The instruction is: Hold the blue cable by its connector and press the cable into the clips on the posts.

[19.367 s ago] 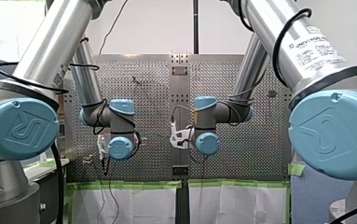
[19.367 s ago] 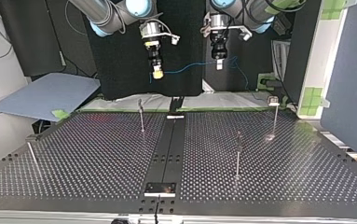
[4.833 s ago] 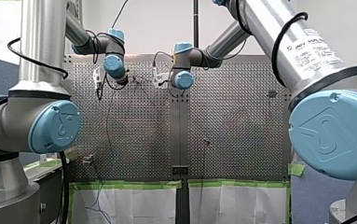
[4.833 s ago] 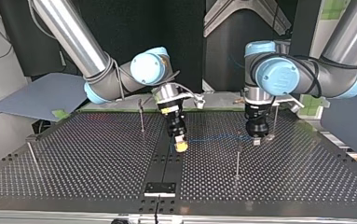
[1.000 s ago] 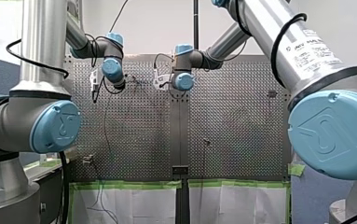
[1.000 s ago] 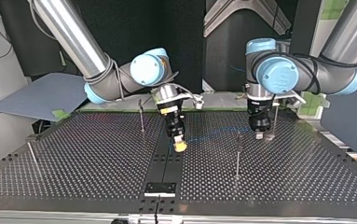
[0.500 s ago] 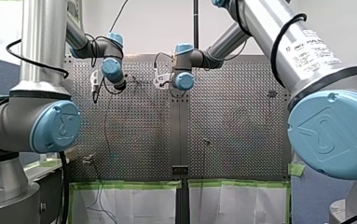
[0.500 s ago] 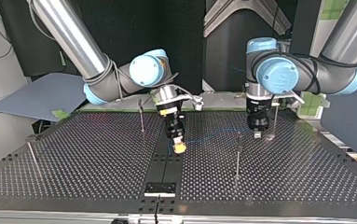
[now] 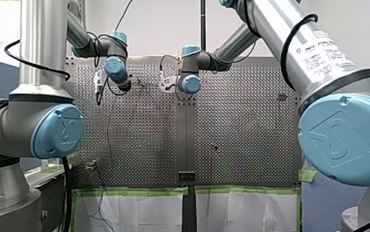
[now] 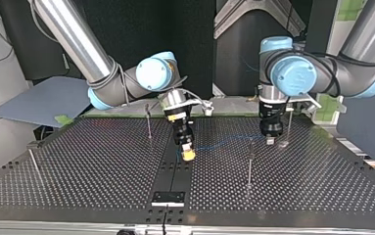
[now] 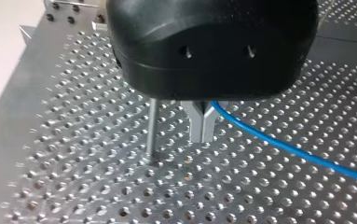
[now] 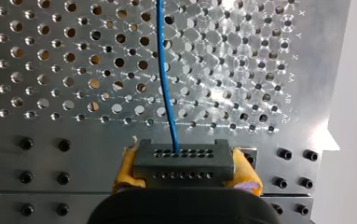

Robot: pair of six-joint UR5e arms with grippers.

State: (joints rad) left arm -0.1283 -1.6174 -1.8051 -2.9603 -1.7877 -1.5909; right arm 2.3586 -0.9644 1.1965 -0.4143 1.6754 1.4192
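Note:
A thin blue cable [image 10: 224,141] runs low over the perforated table [image 10: 102,161] between my two grippers. In the right wrist view my right gripper [image 12: 185,164] has its yellow pads [image 12: 128,164] shut on the dark grey connector [image 12: 181,156], and the blue cable [image 12: 166,79] leads away ahead of it. In the top view my right gripper [image 10: 189,154] hangs over the table's middle strip. My left gripper [image 11: 202,136] has its metal fingers shut on the blue cable [image 11: 283,151], right beside a thin post [image 11: 151,128]. My left gripper [image 10: 270,139] stands at the top view's right.
More thin posts rise from the table: one [image 10: 148,122] behind my right gripper, one [image 10: 249,164] in front of the cable, one [image 10: 32,164] at the top view's left edge. A grey sheet [image 10: 48,100] lies beyond the table's far left corner.
My left gripper has moved out over the table, still holding the cable. My right gripper has moved out over the table.

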